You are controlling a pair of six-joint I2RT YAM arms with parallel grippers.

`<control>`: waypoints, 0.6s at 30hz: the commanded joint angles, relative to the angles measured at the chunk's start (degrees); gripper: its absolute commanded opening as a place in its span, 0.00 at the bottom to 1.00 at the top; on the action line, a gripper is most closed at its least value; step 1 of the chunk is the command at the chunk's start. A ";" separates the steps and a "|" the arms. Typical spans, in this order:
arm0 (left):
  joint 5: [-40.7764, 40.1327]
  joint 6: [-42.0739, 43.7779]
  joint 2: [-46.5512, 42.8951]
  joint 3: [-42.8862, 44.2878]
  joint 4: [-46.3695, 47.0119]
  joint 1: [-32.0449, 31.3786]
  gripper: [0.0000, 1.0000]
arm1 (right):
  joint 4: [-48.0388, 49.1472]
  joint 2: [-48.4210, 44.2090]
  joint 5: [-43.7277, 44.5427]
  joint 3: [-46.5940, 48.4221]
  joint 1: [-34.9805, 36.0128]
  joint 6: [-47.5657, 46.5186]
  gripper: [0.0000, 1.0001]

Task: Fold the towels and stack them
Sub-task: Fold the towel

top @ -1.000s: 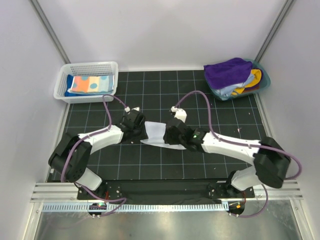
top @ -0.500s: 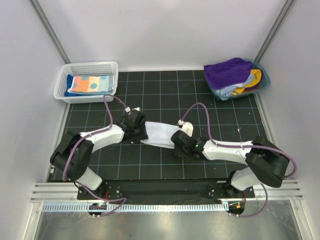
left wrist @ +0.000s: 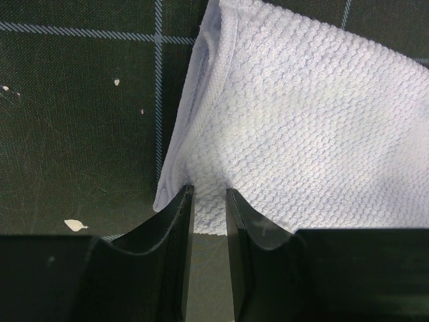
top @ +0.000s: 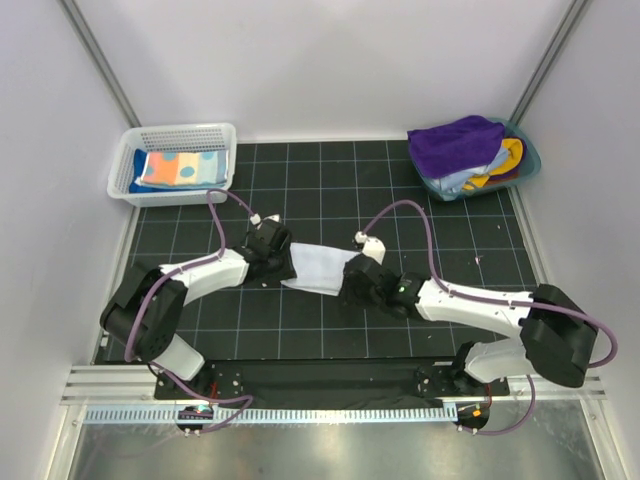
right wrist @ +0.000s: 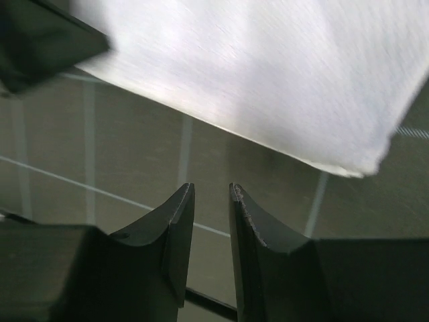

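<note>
Three towels are counted singly: one white towel (top: 318, 268) on the mat (top: 320, 190), one dotted towel (top: 180, 167) in the far-left basket (top: 125, 172), and one purple towel (top: 455, 143) atop the far-right tub (top: 527, 160). Further cloths (top: 480, 178) beneath it cannot be counted. Two arms are recorded: left arm (top: 205, 272), right arm (top: 470, 303).

Pale grey walls (top: 320, 60) stand from nine to three o'clock. A black gridded mat (top: 330, 190) lies centre, bare metal (top: 320, 455) at six.

Bright even light; right wrist blurred
</note>
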 commanded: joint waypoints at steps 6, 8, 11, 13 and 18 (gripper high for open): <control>-0.25 -0.78 0.88 0.95 -0.87 -0.15 0.29 | -0.59 12.76 2.75 19.68 -0.41 -6.21 0.34; -0.33 -0.86 1.05 0.95 -0.96 -0.15 0.29 | 0.11 16.97 2.84 20.39 -1.03 -6.47 0.33; -0.34 -1.04 1.32 1.04 -1.05 -0.15 0.29 | 1.43 19.37 2.84 18.90 -1.56 -5.86 0.32; -0.51 -1.13 1.58 0.96 -1.13 -0.15 0.29 | 2.39 19.55 3.27 16.01 -1.73 -4.81 0.31; -0.77 -1.74 2.11 0.43 -1.22 -0.15 0.29 | 2.84 15.95 5.30 8.72 -2.00 -3.57 0.32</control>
